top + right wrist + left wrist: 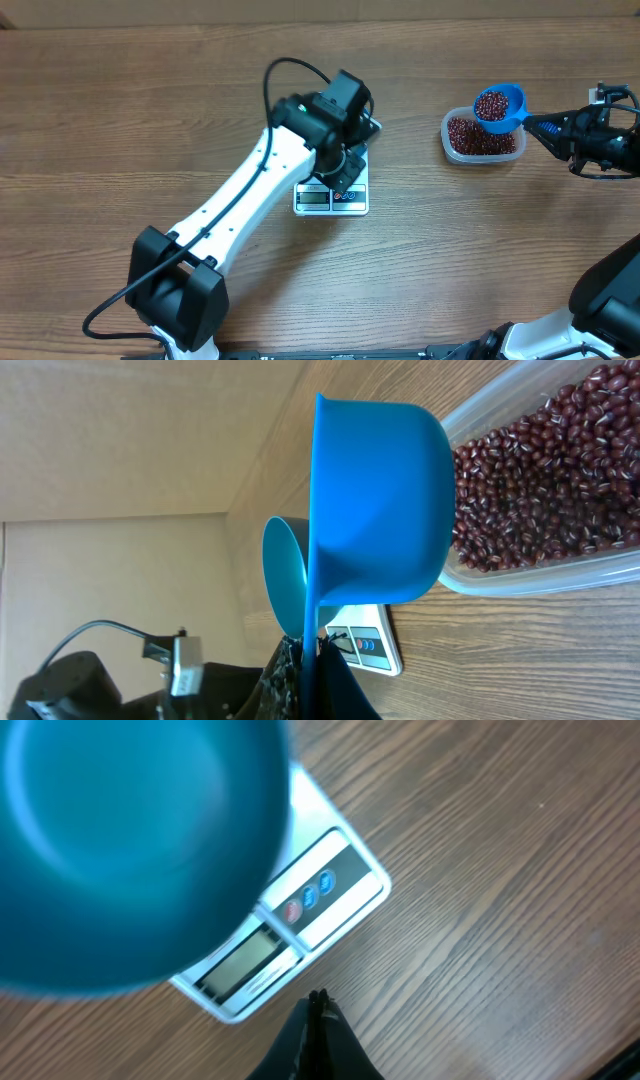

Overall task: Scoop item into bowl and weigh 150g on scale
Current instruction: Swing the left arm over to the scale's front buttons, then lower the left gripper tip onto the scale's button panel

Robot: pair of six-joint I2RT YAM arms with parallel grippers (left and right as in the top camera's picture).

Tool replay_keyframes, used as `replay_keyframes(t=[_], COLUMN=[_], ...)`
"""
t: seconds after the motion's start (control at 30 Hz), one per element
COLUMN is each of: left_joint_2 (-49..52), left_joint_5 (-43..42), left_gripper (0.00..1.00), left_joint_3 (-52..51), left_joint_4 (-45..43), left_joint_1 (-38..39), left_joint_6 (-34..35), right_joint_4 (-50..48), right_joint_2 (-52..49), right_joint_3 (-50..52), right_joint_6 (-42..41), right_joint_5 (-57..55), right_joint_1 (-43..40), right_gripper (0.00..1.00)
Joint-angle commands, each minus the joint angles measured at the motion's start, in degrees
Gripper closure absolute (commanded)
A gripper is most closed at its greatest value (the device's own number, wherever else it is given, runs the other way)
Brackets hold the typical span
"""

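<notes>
Round teal-blue bowl (130, 840) sits on the white flat square scale (325, 890), apparently empty. The left tool (318, 1020) is pressed together, holding nothing. The right tool (310, 665) pinches a small blue plastic scoop (380, 510) loaded with dark red-brown beans (491, 103), above the clear plastic tub (560, 572). Judged: 0 beans delivered; pouring and weighing remain.

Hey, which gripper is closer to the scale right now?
Left. The left gripper hangs right beside the scale; the right gripper holds the scoop at the tub, well away.
</notes>
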State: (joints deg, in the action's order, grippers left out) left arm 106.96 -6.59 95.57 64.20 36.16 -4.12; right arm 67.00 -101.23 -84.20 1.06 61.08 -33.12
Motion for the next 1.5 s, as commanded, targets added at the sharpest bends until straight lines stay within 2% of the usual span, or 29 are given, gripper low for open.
replay_keyframes(t=[0.0, 0.17, 0.4, 0.67, 0.9, 1.3, 1.47], left_joint_2=[0.2, -0.7, -5.5, -11.2, -9.4, -6.6, -3.6], left_joint_5=[0.1, 3.5, 3.6, 4.4, 10.0, 10.4, 11.2], left_gripper=[0.95, 0.96, 0.95, 0.96, 0.96, 0.96, 0.96], left_joint_3=[-2.5, -5.8, -12.5, -22.9, -23.5, -23.8, -24.3], left_joint_4=[-2.4, -7.0, -14.2, -25.2, -24.7, -24.9, -26.8], left_joint_1=[2.6, 5.2, 6.2, 6.2, 6.2, 6.2, 6.1], left_joint_6=[-1.5, -0.7, 0.8, 5.8, 6.1, 7.3, 5.7], right_joint_4=[-0.2, -0.2, -0.2, -0.3, -0.7, -0.6, -0.6], right_joint_2=[-0.4, -0.4, -0.4, -0.4, -0.4, -0.4, -0.4], right_joint_3=[-0.1, -0.1, -0.1, -0.1, -0.1, -0.1, -0.1], right_joint_6=[0.8, 0.7, 0.7, 0.8, 0.8, 0.8, 0.8], right_joint_5=[0.5, -0.6, -0.6, -0.6, -0.6, -0.6, -0.6], right_joint_1=[-0.1, -0.1, -0.1, -0.1, -0.1, 0.0, 0.0], right_gripper=[0.96, 0.96, 0.96, 0.96, 0.96, 0.96, 0.96])
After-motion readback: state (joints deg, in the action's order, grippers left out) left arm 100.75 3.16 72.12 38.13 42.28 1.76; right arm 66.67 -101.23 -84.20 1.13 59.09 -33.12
